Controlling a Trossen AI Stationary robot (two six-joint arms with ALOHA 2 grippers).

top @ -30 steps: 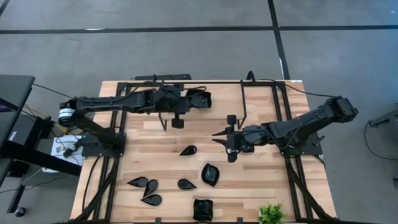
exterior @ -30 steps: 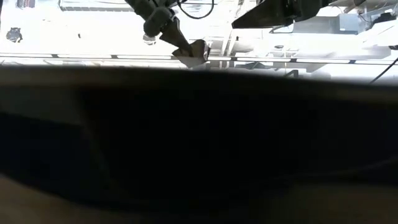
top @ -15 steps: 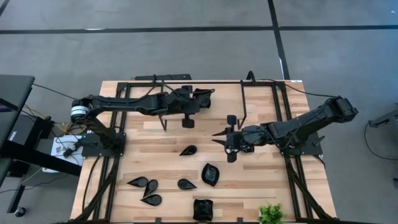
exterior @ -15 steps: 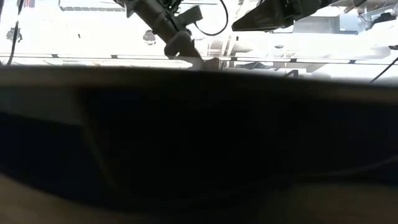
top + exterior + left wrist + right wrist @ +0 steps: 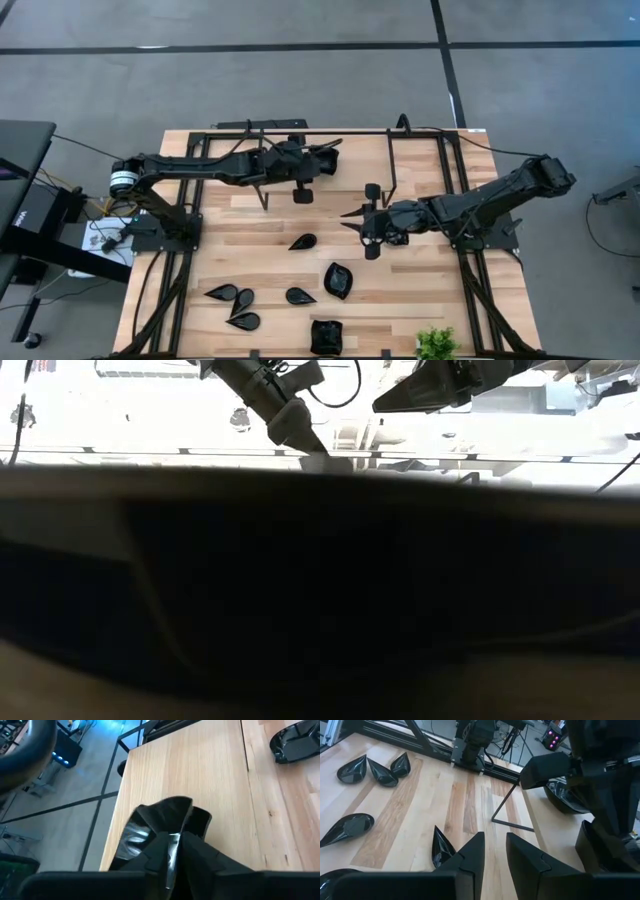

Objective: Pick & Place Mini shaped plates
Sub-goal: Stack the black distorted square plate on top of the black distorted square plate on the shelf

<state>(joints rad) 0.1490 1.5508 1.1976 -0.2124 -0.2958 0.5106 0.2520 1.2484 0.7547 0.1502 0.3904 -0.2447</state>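
My left gripper point(image 5: 326, 157) is over the far middle of the table, just opening to let go of a glossy black plate point(image 5: 160, 817). My right gripper point(image 5: 347, 221) is open and empty above the table's middle, fingers pointing toward the left edge; its wrist view point(image 5: 495, 847) shows the gap. Loose black plates rest on their undersides: a teardrop point(image 5: 302, 241) beside my right gripper, a wavy-round one point(image 5: 338, 280), another teardrop point(image 5: 300, 296), three teardrops at the near left point(image 5: 235, 303), and a square one point(image 5: 326, 335) at the near edge. My left gripper has the plate's rim point(image 5: 173, 824) between its two fingers, which are just parting on the near side of the plate. The fingers slant downward toward the table's right and far side. The plate tilts below the fingertips point(image 5: 318, 452); whether it touches the table I cannot tell.
A black metal frame point(image 5: 388, 165) stands on the far half of the table, its thin rod point(image 5: 510, 815) between the arms. Another black plate point(image 5: 295, 742) lies beyond my left gripper. A small green plant point(image 5: 436, 343) stands at the near right edge.
My left gripper has gone toward the table's right edge and slightly down, carrying the plate. My right gripper has kept still.
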